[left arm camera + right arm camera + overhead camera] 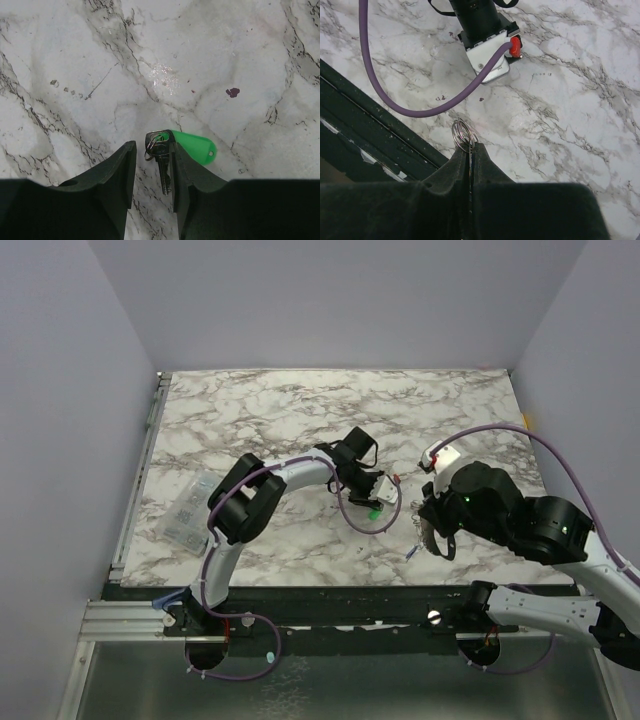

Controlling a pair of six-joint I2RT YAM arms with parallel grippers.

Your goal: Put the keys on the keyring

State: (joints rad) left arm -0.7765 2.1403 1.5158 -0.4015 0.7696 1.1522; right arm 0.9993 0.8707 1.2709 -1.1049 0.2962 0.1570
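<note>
A small silver key (163, 170) with a wire ring and a bright green plastic tag (194, 148) lies flat on the marble. It sits between the fingers of my open left gripper (152, 150), close against the right finger (176, 165). From above the green tag (374, 511) shows just under the left gripper (378, 500). My right gripper (471, 146) is shut on a silvery round wire split ring (463, 134) that sticks out past its tips, held above the table. A small bluish piece (412, 553) (422, 543) pokes out beside the right gripper. No oval loop with beaded chain shows.
A clear plastic bag with blue marks (190, 508) lies at the table's left edge. The left arm's wrist with its white camera box (490, 60) and purple cable (415, 111) is close ahead of the right gripper. The dark front rail (375, 115) runs beside it.
</note>
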